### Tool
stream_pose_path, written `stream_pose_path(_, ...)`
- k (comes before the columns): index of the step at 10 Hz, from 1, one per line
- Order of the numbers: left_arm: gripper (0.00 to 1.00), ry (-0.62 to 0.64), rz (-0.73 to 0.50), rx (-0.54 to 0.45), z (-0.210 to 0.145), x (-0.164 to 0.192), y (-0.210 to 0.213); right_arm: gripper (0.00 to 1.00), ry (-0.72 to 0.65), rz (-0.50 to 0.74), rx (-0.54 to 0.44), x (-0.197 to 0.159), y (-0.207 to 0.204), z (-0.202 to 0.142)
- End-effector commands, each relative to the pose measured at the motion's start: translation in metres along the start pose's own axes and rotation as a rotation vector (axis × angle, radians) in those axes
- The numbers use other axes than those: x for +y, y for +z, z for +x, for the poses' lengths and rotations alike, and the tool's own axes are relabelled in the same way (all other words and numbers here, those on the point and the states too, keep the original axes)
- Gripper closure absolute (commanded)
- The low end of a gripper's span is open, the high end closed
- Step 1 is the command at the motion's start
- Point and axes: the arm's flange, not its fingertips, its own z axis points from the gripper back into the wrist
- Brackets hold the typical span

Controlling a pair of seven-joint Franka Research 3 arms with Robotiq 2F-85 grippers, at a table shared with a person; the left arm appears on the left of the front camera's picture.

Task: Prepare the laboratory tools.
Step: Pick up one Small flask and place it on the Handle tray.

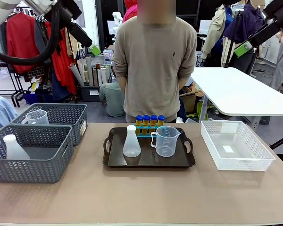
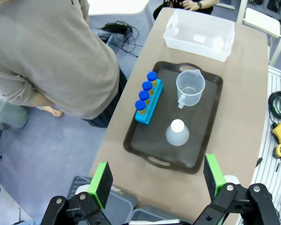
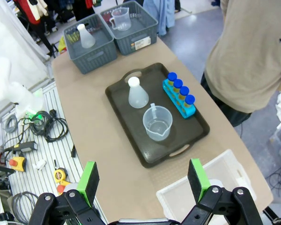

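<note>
A clear measuring beaker (image 1: 166, 141) (image 2: 190, 87) (image 3: 157, 123), a white conical flask (image 1: 131, 141) (image 2: 177, 132) (image 3: 137, 94) and a blue rack (image 1: 149, 129) (image 2: 149, 103) (image 3: 179, 100) stand on the dark brown tray (image 1: 148, 161) (image 2: 145, 150) (image 3: 126, 110) at mid-table. The rack holds several blue-capped tubes (image 1: 149, 120) of amber liquid. My left gripper (image 2: 158, 180) hangs open high above the tray's near end, holding nothing. High over the table my right gripper (image 3: 143, 180) is open too, between the tray and the white basket.
Two grey lattice baskets (image 1: 30, 165) (image 3: 103, 51) at the left hold a second flask (image 1: 14, 147) and beaker (image 1: 37, 117). A white lattice basket (image 1: 236, 146) (image 2: 199, 35) stands at the right. A person (image 1: 153, 61) stands at the far edge behind the tray.
</note>
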Motion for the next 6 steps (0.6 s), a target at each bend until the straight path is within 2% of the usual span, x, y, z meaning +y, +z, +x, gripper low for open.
stream_pose_path(1, 0.0, 0.001, 0.001, -0.003, -0.0005, -0.0003, 0.0016, 0.0, 0.01, 0.008, -0.013, 0.0011, 0.0006, 0.0017)
stream_pose_path(6, 0.0, 0.001, 0.001, -0.003, -0.0005, -0.0003, 0.0016, 0.0, 0.01, 0.008, -0.013, 0.0011, 0.0006, 0.0017)
